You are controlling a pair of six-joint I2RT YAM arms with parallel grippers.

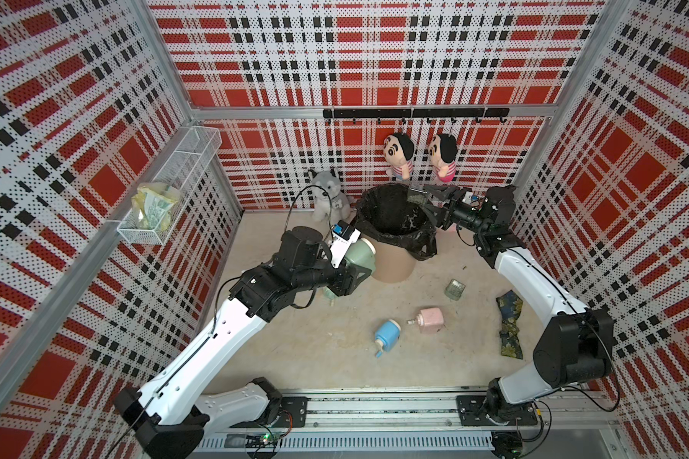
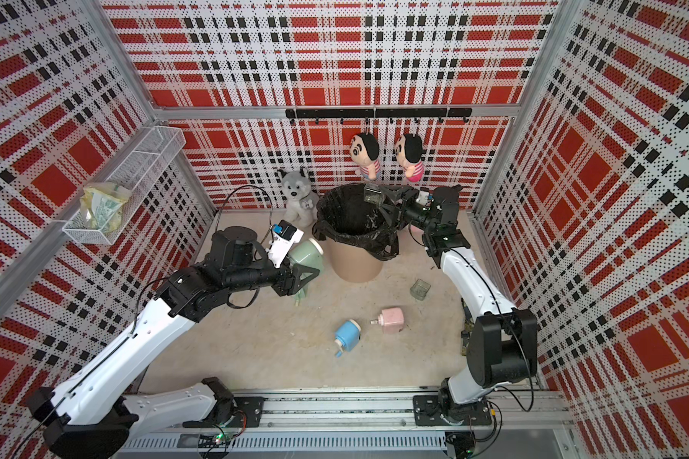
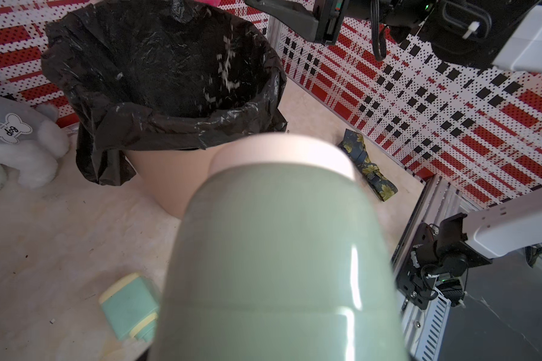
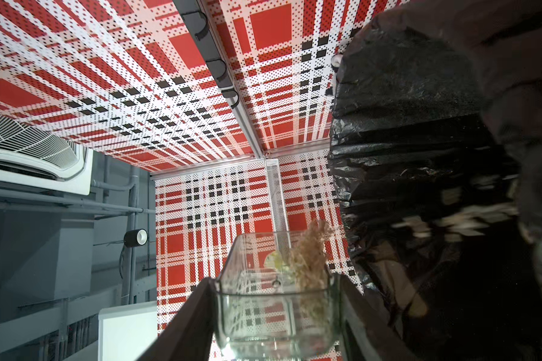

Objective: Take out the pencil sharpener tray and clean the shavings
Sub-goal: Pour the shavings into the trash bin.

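The tray (image 4: 276, 312) is out. My right jaws grip it tight, tipped over the bin (image 1: 392, 264) below them, with some shavings (image 4: 310, 259) left inside. My left jaws hold the green sharpener (image 3: 279, 250).

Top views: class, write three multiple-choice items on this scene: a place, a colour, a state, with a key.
1. The lifted clear tray hangs
A. over the bin
B. in the wire basket
C. on the table

2. The pencil sharpener in the left gripper is
A. blue
B. pink
C. green

3. The right gripper is
A. open, empty
B. shut on the tray
C. shut on a cloth

Key: 1 A, the black liner lies below it; 2 C, its green body fills the left wrist view; 3 B, the fingers clamp its sides.
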